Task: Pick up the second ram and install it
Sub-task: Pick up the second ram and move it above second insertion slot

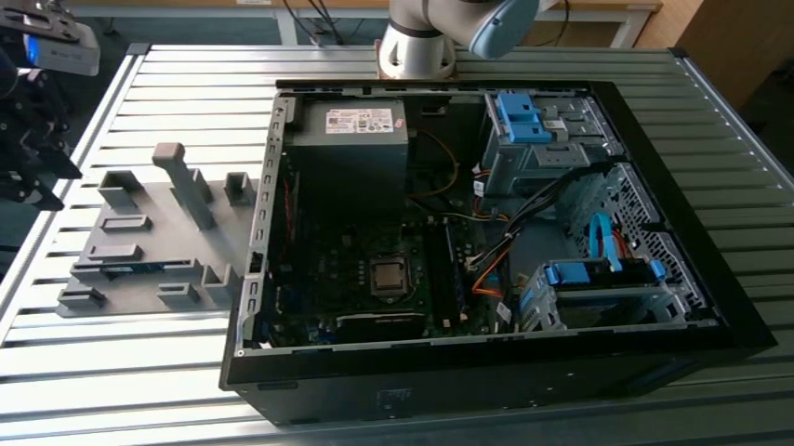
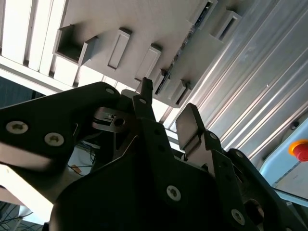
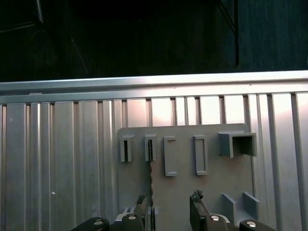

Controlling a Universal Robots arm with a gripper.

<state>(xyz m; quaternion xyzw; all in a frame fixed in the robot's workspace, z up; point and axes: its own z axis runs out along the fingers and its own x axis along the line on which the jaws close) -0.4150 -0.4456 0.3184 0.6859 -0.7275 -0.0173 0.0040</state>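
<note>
Grey plastic made up the holder tray (image 1: 162,232), which lay flat on the ribbed metal table (image 1: 186,93) toward the exterior view's left. The second ram (image 1: 143,267) stood on edge in one of the tray's slots, and showed there as a thin blue strip along the side of the tray nearer the camera.

In the first wrist view the same second ram (image 3: 150,168) was seen edge-on as a dark narrow line, running from one of the small slot blocks toward the claw. The gripper (image 3: 168,198) hung above the tray with its two black fingers (image 3: 196,199) spread apart and nothing between them. The stick lined up closer to one fingertip than the other, and no contact with it could be seen. The second wrist view showed the gap between the fingers as well, with the tray (image 2: 96,19) and the ram's chip-studded edge (image 2: 192,29) beyond them.

Right of the tray, touching or nearly touching it, the black computer case (image 1: 496,381) lay on its side with the panel off. Inside were a grey power supply (image 1: 353,139), the processor socket (image 1: 389,276) on the dark board, and loose cables. Farther right were two light-blue drive brackets (image 1: 522,116), one near the back and one near the front (image 1: 589,272). The arm's pale base (image 1: 416,46) stood behind the case.
</note>
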